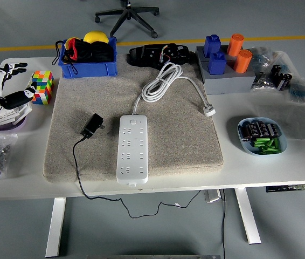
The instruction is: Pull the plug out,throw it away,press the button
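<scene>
Your left hand (4, 91) hovers at the worktop's (282, 167) left edge beside the puzzle cube (41, 87), fingers spread and holding nothing. The black plug (92, 125) lies unplugged on the grey mat (179, 135) (just left of the white power strip (132, 148)).

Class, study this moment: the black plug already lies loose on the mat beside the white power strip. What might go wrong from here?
1. The black plug lies close to the power strip; a hand reaching for the strip's button might snag the plug's cord, which trails over the table's near edge.
2. The left hand, open, sits right beside the colour cube, so moving toward the mat may knock it.
</scene>
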`<state>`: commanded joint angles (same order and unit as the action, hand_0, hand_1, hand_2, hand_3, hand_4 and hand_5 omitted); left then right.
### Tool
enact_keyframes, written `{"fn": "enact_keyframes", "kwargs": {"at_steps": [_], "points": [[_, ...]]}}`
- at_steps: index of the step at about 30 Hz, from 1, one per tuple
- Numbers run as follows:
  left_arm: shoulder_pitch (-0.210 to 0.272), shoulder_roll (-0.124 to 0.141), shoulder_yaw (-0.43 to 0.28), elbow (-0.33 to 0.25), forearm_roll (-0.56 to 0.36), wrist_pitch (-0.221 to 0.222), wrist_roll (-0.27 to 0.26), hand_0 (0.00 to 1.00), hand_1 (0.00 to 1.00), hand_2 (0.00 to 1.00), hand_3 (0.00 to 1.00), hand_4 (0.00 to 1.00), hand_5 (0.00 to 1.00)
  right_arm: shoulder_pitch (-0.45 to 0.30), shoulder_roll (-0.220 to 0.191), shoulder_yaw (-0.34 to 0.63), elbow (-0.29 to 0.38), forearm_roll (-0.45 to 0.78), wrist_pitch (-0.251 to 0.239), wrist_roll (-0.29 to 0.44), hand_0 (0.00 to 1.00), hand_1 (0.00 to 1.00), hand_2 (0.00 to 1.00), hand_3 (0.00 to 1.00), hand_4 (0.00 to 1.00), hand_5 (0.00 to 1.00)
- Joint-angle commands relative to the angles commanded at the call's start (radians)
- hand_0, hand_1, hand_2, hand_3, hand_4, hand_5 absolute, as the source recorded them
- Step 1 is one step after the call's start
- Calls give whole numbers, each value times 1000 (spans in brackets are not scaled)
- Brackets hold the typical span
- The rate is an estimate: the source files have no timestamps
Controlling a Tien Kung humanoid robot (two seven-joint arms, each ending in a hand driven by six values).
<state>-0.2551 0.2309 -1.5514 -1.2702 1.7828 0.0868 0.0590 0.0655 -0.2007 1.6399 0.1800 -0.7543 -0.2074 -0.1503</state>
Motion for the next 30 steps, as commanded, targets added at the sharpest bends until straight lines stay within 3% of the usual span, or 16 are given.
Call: {"fn": "enact_keyframes", "kwargs": {"at_steps": [30], "points": [[16,-17,-10,-20,5,9,-11,867,834,744,774,645,186,9,-3,27,0,-28,-28,-23,741,669,645,614,659,466]]}}
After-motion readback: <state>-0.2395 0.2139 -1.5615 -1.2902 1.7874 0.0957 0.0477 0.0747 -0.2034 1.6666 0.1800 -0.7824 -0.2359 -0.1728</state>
